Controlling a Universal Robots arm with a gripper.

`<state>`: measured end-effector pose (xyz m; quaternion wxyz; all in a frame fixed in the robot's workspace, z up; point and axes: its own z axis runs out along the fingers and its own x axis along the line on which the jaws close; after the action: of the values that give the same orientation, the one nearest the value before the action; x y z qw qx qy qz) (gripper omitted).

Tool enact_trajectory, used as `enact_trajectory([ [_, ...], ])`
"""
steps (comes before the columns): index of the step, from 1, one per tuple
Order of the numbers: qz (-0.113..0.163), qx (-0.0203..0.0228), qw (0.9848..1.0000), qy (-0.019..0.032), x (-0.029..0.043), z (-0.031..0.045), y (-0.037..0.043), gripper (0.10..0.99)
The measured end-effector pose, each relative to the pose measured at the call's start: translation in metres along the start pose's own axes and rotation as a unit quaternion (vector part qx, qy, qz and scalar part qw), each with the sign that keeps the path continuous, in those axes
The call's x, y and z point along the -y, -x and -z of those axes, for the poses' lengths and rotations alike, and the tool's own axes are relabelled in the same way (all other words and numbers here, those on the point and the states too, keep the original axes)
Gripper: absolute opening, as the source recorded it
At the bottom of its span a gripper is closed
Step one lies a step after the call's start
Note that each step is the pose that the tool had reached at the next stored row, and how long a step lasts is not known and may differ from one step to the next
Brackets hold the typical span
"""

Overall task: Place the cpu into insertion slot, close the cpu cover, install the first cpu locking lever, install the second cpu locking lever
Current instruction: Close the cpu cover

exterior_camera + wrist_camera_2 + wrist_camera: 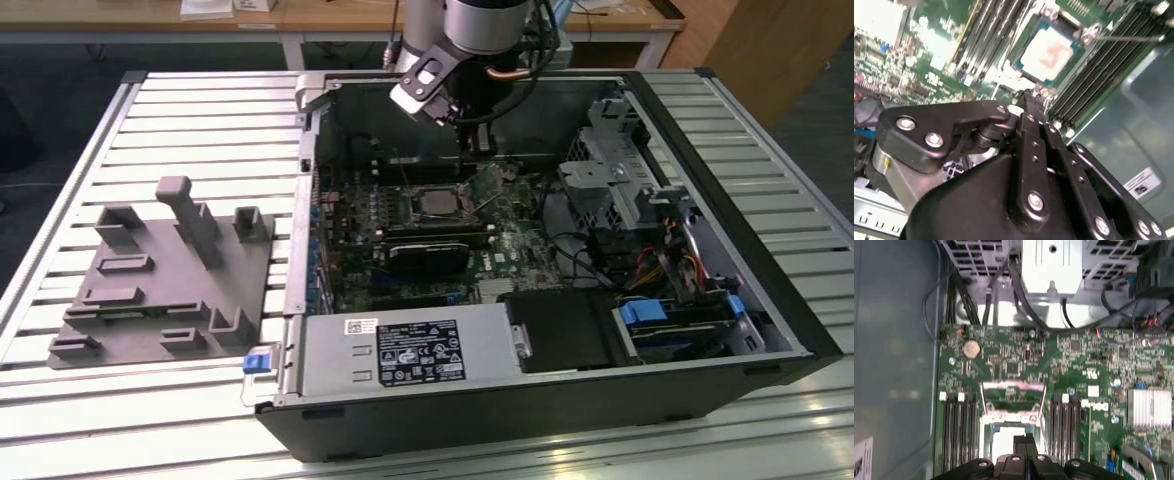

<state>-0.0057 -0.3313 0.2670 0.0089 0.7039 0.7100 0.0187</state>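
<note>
Cpu (434, 203) in insertion slot (1019, 50); I judge light, stiff, fragile, edge-hold only. Gripper (470, 152) clenched empty, cpu's one o'clock, exterior view.

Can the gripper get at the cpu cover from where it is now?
Likely yes. The cover stands open beside the chip, and the shut gripper hangs close above them, with nothing seen between.

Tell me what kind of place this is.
Probably a robotics lab or workshop: an open computer case lies on a slatted metal table, a grey fixture block beside it, with wooden desks behind.
</note>
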Motion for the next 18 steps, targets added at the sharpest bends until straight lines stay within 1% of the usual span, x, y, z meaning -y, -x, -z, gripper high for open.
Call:
enact_trajectory([
  [3,0.007,-0.0002,1.0,-0.0001,-0.0036,-0.0004,0.0,0.106],
  [7,0.033,-0.0013,0.9994,-0.0004,-0.0048,-0.0013,0.0,0.106],
  [13,0.034,-0.0014,0.9994,-0.0005,-0.0156,-0.0033,-0.0018,0.106],
  [18,0.034,-0.0014,0.9994,-0.0005,-0.0272,-0.0049,-0.0037,0.106],
])
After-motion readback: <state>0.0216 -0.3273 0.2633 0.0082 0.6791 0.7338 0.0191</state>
